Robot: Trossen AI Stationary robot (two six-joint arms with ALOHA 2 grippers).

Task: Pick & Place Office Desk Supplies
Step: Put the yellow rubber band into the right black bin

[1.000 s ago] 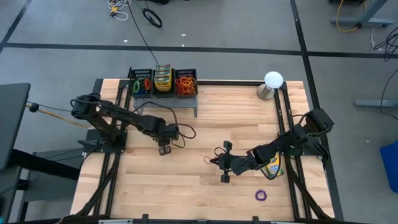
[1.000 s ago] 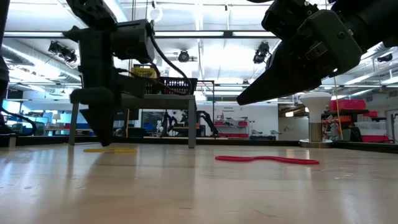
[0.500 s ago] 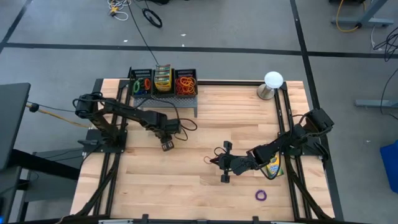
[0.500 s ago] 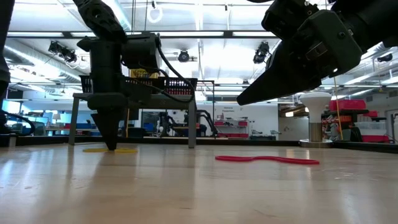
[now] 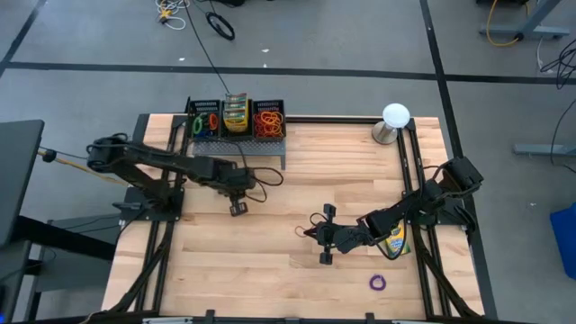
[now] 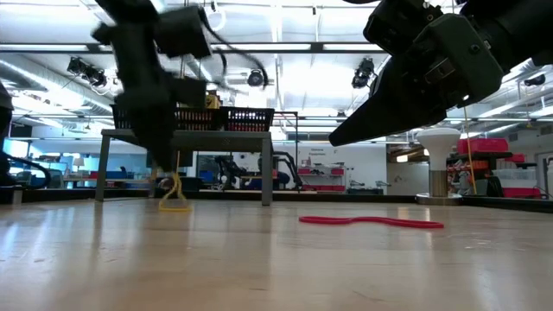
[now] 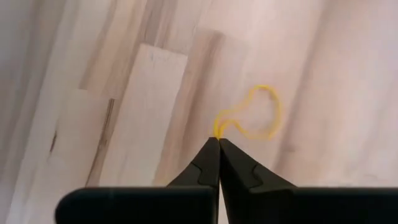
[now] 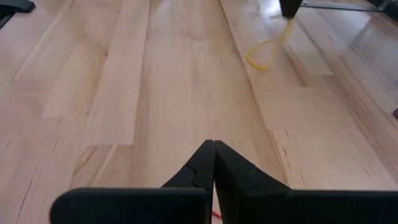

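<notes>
A yellow rubber band (image 7: 252,115) hangs from the black left gripper (image 7: 218,144). At 3 o'clock of it on the pale striped wooden table (image 5: 270,261) lies a red rubber band (image 6: 371,222). At 4 o'clock on the table sit a purple rubber band (image 5: 378,283) and, at 3 o'clock, a yellow-and-green crayon box (image 5: 395,241). The white ball (image 5: 395,114) is at 2 o'clock.
</notes>
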